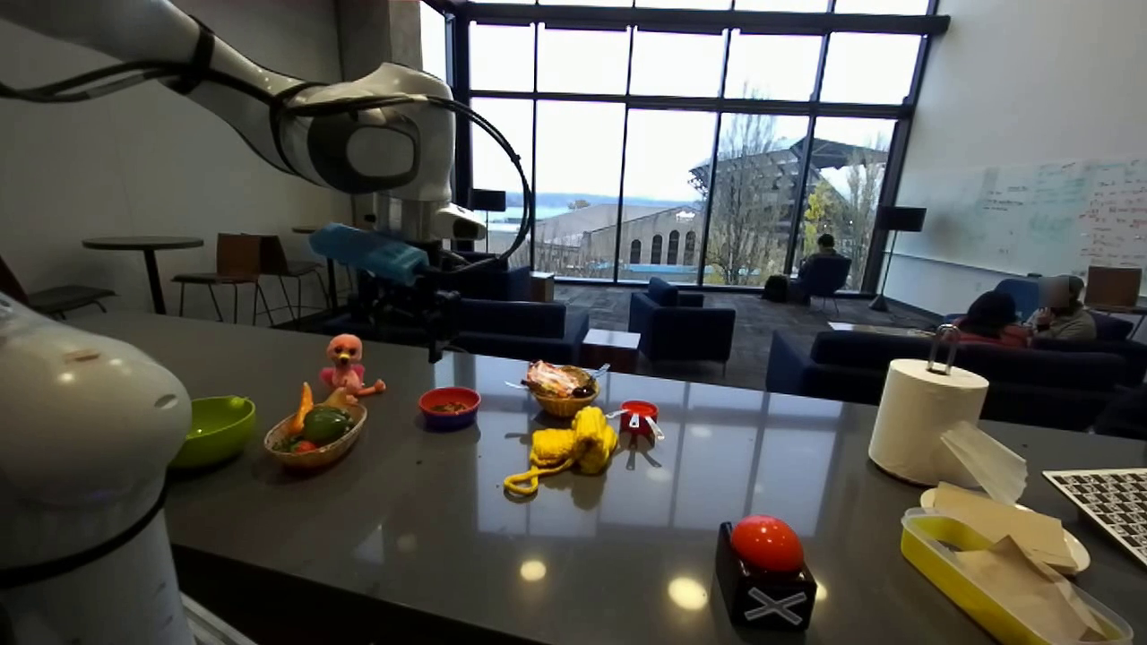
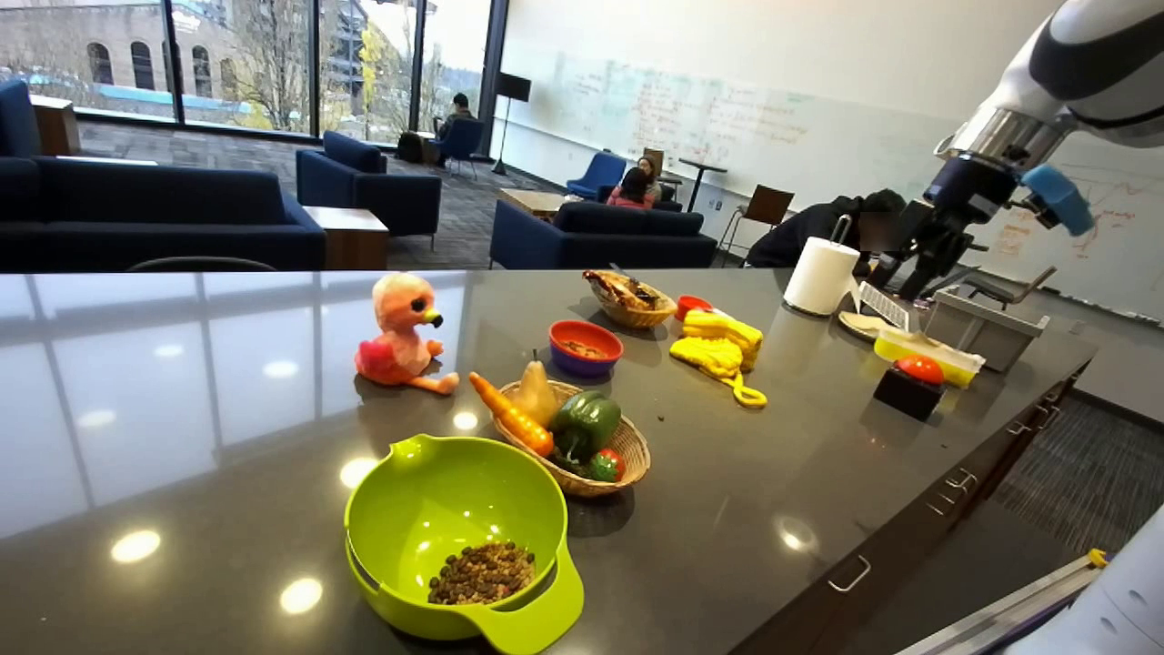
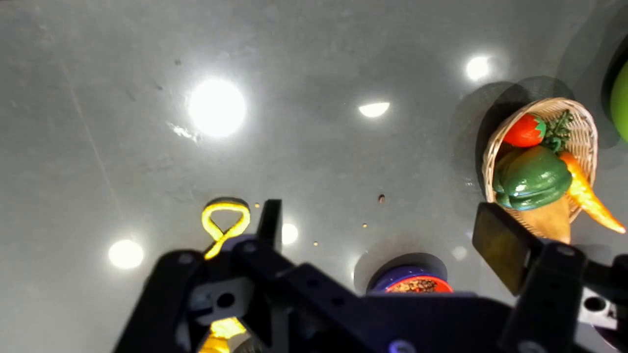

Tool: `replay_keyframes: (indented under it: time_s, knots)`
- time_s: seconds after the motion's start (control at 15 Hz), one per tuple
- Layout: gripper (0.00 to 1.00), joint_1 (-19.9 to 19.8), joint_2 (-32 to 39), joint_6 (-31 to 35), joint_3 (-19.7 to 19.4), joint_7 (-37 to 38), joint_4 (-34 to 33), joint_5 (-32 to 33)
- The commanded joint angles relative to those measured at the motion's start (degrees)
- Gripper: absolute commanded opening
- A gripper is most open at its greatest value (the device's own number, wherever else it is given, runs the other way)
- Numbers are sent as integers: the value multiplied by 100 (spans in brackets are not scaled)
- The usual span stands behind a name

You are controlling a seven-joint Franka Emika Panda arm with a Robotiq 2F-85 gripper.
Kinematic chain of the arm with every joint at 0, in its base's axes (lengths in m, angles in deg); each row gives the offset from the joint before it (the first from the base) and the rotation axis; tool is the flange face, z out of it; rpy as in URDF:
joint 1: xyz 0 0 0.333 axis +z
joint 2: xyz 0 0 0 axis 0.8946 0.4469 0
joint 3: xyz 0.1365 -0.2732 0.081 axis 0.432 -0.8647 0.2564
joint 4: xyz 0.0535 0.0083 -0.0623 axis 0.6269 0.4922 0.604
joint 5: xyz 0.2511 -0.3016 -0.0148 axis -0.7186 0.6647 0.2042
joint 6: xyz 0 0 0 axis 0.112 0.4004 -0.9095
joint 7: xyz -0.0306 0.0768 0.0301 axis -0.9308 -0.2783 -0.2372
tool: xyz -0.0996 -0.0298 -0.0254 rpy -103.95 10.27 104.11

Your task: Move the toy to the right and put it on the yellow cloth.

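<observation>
with the gripper spread wide and empty, the plush flamingo is probably best grabbed round its chunky body, well clear of the wicker basket tbh

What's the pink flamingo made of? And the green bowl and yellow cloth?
The pink flamingo is probably matte plush, since its body looks fuzzy. The green bowl looks like glossy plastic: bright spots gleam inside. The yellow cloth seems to be matte fabric: bumpy folds.
</observation>
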Motion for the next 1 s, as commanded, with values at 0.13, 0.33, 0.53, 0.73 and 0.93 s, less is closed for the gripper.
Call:
replay_keyframes:
  time_s: [0.13,0.33,0.53,0.73,0.93]
  knots:
    - [100,631,1033,1002,557,94,-390,-524]
    - [100,909,1581,1270,846,43,-754,-599]
    - [100,1130,2169,1378,1158,-21,-1264,-548]
    - [100,1326,2757,1418,1445,-102,-1896,-604]
    - [100,1384,3385,1576,1699,-149,-2579,-571]
